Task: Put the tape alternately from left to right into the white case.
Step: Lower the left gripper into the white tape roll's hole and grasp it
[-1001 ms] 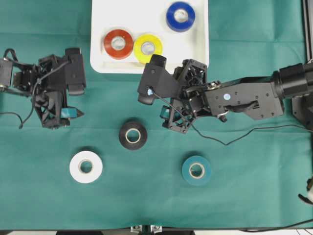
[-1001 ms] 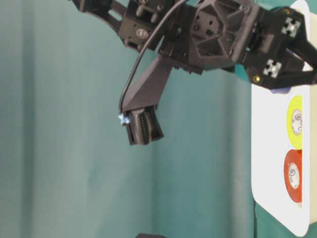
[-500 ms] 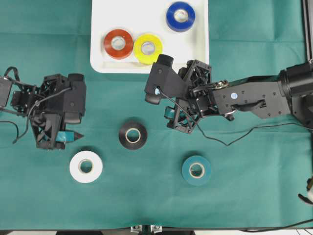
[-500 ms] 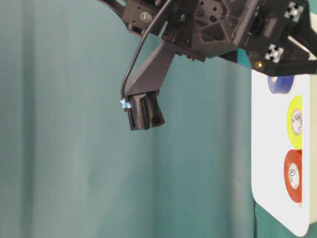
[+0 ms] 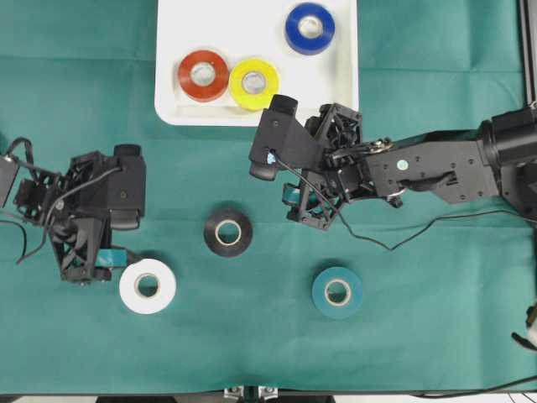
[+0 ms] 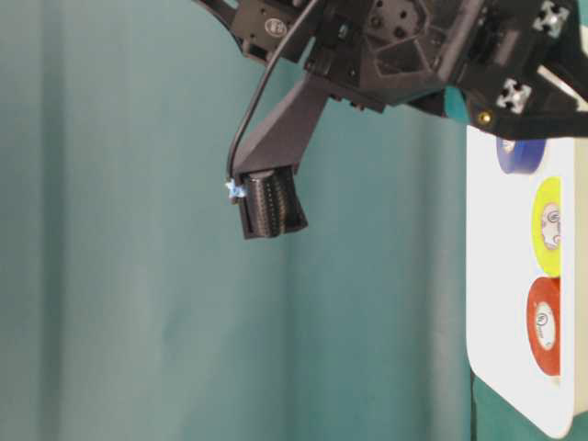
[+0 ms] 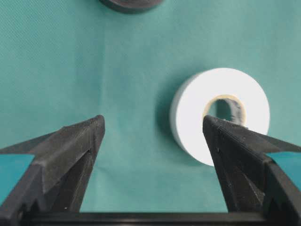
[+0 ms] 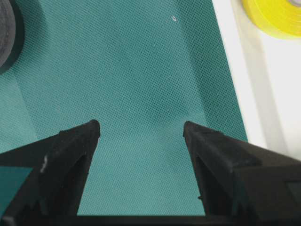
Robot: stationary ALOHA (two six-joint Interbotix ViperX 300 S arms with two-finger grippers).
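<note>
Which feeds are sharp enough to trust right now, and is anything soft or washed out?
Overhead: even light, sharp, white case not blown out. Table-level: rotated sideways, right arm fills the top, cloth soft. Left wrist: white roll slightly soft, its shadow falling left. Right wrist: cloth weave crisp, yellow roll blurred.

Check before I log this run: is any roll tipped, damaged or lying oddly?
Nothing stands out. Red, yellow and blue lie flat in the case; black, white and teal lie flat on the cloth.

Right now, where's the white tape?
Overhead view: the white tape lies on the green cloth, lower left, beside the open left gripper, left of the black tape.
</note>
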